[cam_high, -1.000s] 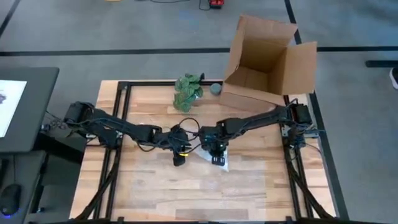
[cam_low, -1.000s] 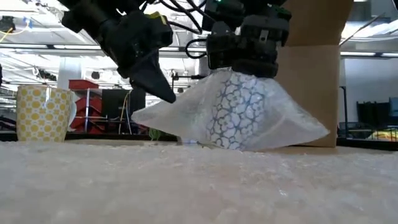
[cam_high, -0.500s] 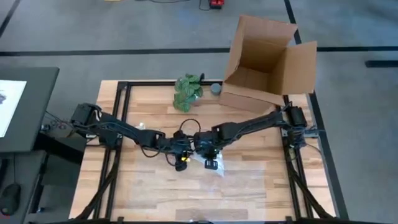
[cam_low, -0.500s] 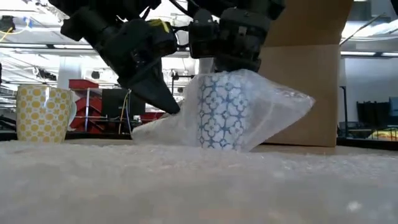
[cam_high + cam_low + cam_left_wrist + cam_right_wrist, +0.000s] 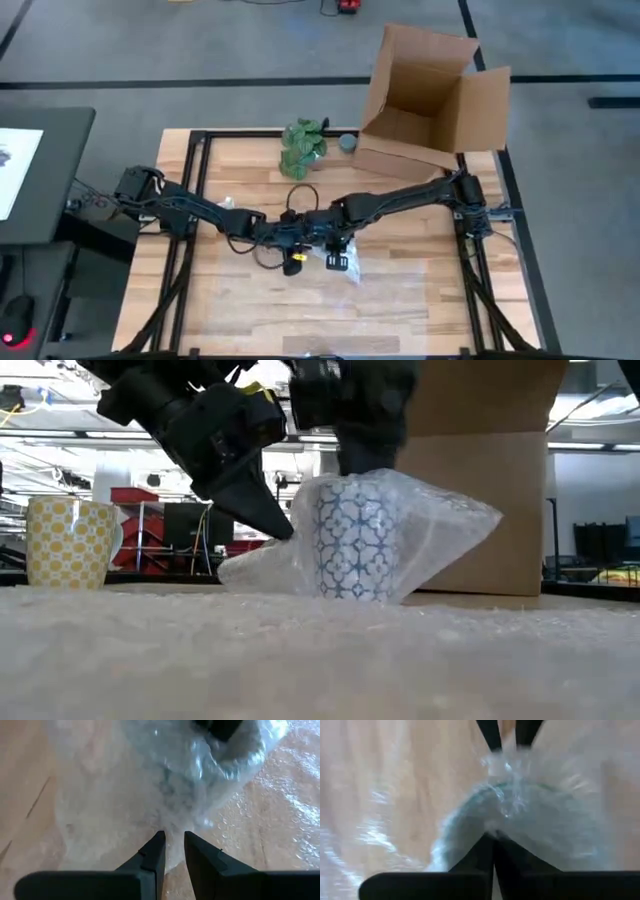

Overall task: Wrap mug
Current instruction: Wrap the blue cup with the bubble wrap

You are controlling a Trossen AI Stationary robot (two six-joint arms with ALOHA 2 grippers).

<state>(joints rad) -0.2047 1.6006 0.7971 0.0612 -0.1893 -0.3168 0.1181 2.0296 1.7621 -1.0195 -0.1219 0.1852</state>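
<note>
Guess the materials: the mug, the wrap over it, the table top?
Mug: likely glazed ceramic, white with a blue lattice print and straight walls, though seen only through the film. Wrap: clear bubble wrap, plastic, glossy, with small round cells and crinkled highlights. Table top: wood, butcher-block style, pale jointed strips with visible grain and a matte look.

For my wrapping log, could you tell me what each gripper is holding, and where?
The right gripper pinches the bubble wrap over the mug. The left gripper holds nothing.
</note>
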